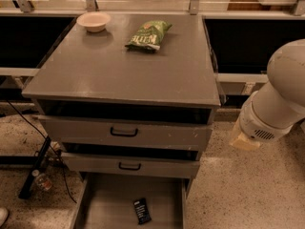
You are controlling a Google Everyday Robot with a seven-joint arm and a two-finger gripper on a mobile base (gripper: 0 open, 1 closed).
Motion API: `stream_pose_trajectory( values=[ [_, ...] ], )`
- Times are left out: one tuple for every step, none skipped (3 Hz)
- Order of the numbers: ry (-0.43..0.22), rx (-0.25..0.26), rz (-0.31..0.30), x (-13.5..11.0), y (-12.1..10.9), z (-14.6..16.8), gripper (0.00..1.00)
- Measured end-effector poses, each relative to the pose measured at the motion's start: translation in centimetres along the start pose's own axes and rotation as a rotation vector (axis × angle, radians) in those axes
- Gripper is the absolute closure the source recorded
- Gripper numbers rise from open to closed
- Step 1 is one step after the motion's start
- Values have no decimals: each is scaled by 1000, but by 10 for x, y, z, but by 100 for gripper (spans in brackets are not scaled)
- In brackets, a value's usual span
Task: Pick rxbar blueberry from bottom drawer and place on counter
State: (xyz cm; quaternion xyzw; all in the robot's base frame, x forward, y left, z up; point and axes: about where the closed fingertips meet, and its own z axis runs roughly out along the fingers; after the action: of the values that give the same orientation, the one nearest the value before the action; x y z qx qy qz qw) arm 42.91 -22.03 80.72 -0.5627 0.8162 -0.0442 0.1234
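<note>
The rxbar blueberry (141, 210) is a small dark bar with pale lettering. It lies flat on the floor of the bottom drawer (107, 202), which is pulled out at the bottom of the view. The counter (126, 66) is the broad grey top of the cabinet above it. A white arm shows at the right edge, beside the cabinet. The gripper itself is partly in view.
A green crinkled chip bag (149, 34) and a pale bowl (93, 21) sit at the far side of the counter. Two upper drawers with black handles (124, 132) are slightly open. Cables and a black stand (35, 168) lie on the speckled floor at the left.
</note>
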Motion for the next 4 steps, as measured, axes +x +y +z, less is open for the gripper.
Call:
stream_pose_trajectory(
  values=[
    [0, 0, 0, 0, 0, 0, 36],
    [0, 0, 0, 0, 0, 0, 11],
    [0, 0, 0, 0, 0, 0, 0],
    [0, 0, 1, 0, 0, 0, 0]
  ],
)
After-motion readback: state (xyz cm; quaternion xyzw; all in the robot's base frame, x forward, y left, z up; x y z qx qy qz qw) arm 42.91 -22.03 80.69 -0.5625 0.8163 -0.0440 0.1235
